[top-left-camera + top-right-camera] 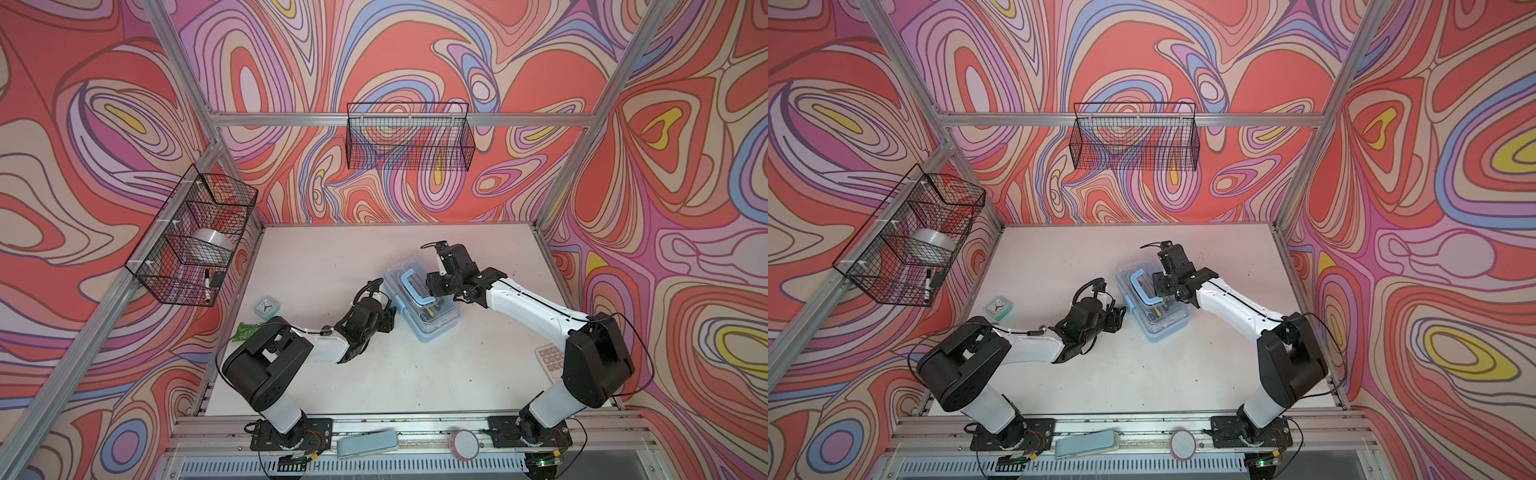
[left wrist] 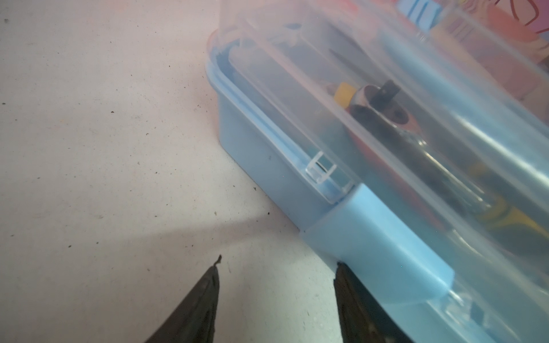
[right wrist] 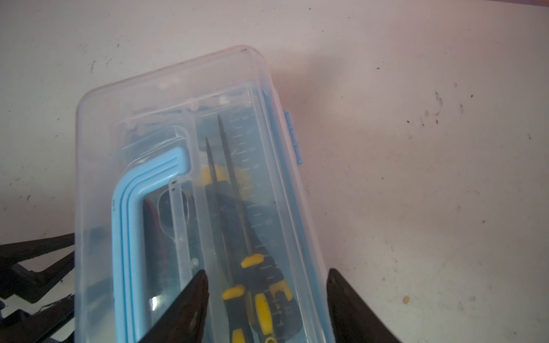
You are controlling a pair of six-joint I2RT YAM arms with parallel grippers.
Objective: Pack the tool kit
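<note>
The kit [image 1: 422, 298] is lying mid-table, askew, with its clear lid down and the handle [image 3: 139, 225] folded flat on top. The left gripper [image 2: 276, 300] is sitting spread beside the blue latch [image 2: 377, 246] — one fingertip looking as if it is touching the latch, nothing pinched. The right gripper [image 3: 266, 300] is hovering spread over the lid's edge, holding nothing.

The risk: the latch may not be snapped, so any lift by the handle could be spilling the contents; a sideways shove from the left fingers could be sliding the light box across the table instead of closing it.

Inside, yellow-and-black tools [image 3: 252, 285] are lying lengthwise. One wall basket [image 1: 191, 237] is holding a tape roll [image 1: 212, 245] and a marker [image 1: 206, 284]; the back basket [image 1: 409, 137] is looking empty.
</note>
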